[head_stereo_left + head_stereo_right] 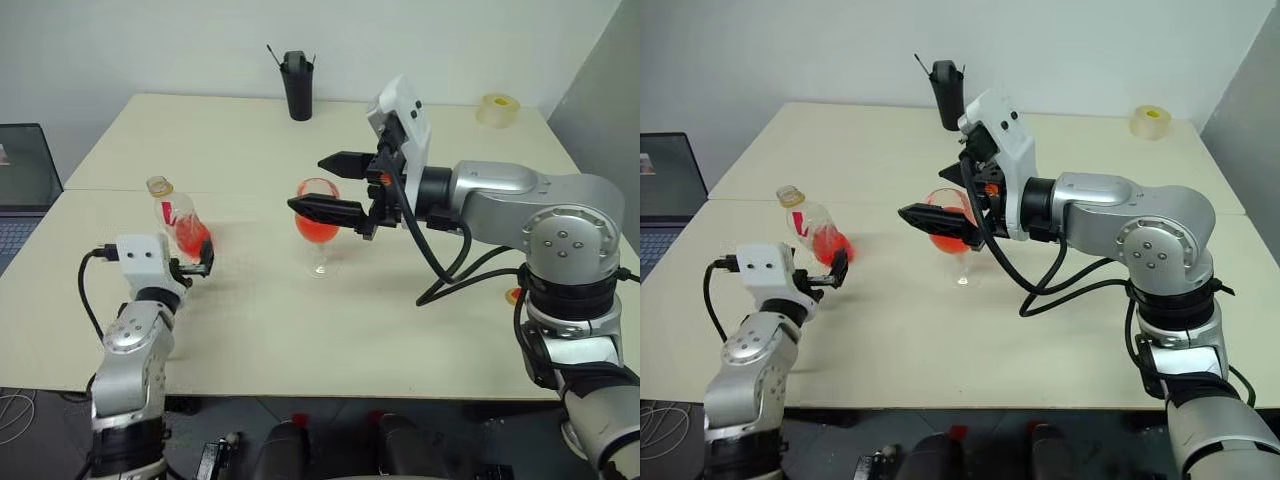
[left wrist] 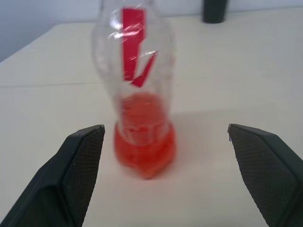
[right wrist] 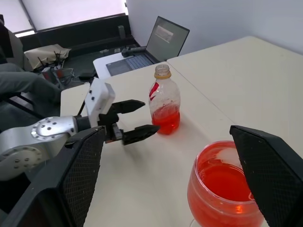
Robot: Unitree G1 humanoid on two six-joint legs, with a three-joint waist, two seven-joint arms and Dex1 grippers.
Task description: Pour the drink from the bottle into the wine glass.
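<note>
- The left gripper [image 1: 200, 262], jaws spread wide and empty, sits just short of the bottle [image 1: 180, 225], which stands upright straight ahead of it.
- The wine glass [image 1: 318, 225], already holding red drink [image 3: 222, 187], stands below and beyond the right gripper's [image 1: 335, 185] open fingers, untouched.
- A black cup [image 1: 297, 85] stands well apart at the table's [image 1: 300, 330] far edge; nothing blocks either arm.

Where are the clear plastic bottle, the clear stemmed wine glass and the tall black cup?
Clear plastic bottle [image 3: 165, 101], right wrist view, mid body.
Clear stemmed wine glass [image 1: 318, 229], left eye view, bowl holding red drink.
Tall black cup [image 1: 298, 92], left eye view, side wall.
</note>
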